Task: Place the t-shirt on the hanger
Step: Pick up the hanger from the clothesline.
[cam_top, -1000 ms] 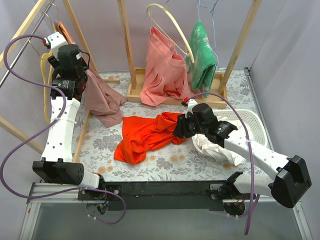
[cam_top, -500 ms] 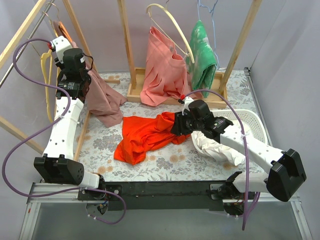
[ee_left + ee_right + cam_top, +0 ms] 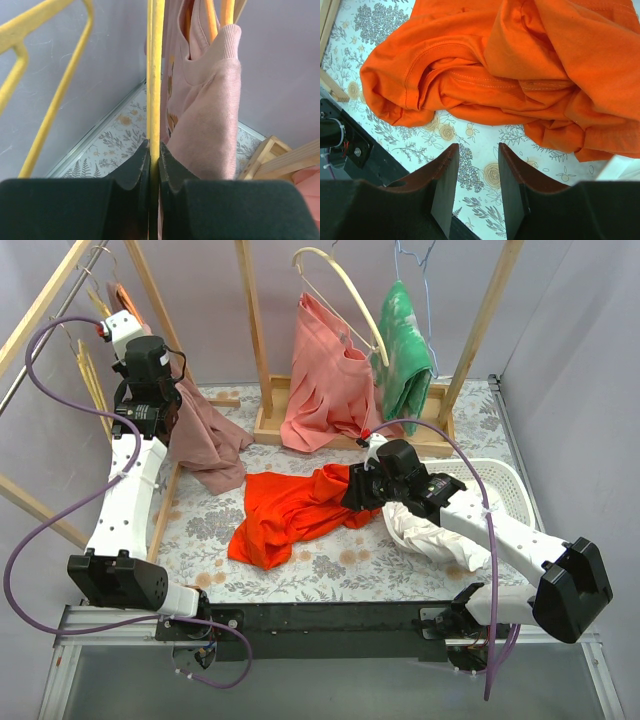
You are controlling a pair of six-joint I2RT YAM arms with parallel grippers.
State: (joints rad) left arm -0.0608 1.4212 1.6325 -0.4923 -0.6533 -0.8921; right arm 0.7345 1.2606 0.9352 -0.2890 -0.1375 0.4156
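Observation:
The red-orange t-shirt (image 3: 290, 510) lies crumpled on the floral tablecloth at mid-table; it also fills the top of the right wrist view (image 3: 520, 60). My right gripper (image 3: 356, 496) is open and empty, hovering over the shirt's right end, with bare cloth between its jaws (image 3: 477, 147). My left gripper (image 3: 120, 405) is up at the left rack, shut on the thin bar of a pale-yellow hanger (image 3: 156, 75), which runs straight between the jaws (image 3: 154, 145). The hanger shows at the far left in the top view (image 3: 90, 380). Its hook is on the rail.
A second yellow hanger (image 3: 55, 100) hangs left of the held one. A dusty-pink sweater (image 3: 200, 435) hangs right beside it. A salmon garment (image 3: 325, 380) and a green one (image 3: 405, 350) hang on the wooden rack (image 3: 255, 330). A white basket (image 3: 505, 485) holds white cloth.
My left gripper shifted slightly right, then closed on the yellow hanger. My right gripper moved a little left over the t-shirt, then held still.

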